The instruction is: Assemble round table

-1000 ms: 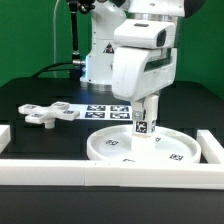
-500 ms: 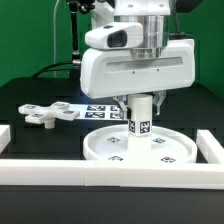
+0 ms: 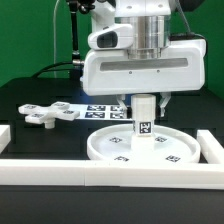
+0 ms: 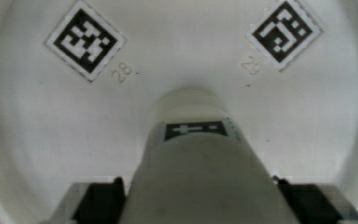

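Observation:
The large white rimmed disc with small square markers lies on the black table near the front rail. My gripper is shut on the short marked cylinder leg and holds it upright over the disc's middle; its lower end is at the disc surface, and I cannot tell if it touches. In the wrist view the leg runs between the two dark fingers, with the disc behind it. The cross-shaped foot piece lies on the table at the exterior view's left.
The marker board lies flat behind the disc. A long white rail runs along the front, with white end pieces at the left and right. The arm's body fills the upper middle.
The wrist has turned from 1.0 s ago, so the hand now faces the camera broadside. The leg has stayed upright over the disc's middle, shifting only slightly.

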Motion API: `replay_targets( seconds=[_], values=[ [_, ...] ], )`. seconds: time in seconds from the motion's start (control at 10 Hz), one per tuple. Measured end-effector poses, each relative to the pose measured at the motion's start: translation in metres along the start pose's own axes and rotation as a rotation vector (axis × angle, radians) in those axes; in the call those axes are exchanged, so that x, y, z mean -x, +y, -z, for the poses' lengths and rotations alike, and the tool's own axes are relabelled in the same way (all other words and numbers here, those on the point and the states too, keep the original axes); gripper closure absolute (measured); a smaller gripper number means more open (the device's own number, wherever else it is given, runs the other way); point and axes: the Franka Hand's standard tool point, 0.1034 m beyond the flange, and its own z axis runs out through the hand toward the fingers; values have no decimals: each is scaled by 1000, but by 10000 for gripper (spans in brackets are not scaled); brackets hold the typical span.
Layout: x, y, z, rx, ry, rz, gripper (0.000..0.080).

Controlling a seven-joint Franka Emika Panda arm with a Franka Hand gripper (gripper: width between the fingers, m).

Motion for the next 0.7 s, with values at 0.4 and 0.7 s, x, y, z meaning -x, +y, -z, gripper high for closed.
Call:
replay_targets(
  seconds=[0.4, 0.7],
  values=[
    [-1, -7, -2, -50, 36, -435, 386],
    [0, -8, -2, -87, 13, -775, 386]
  ],
)
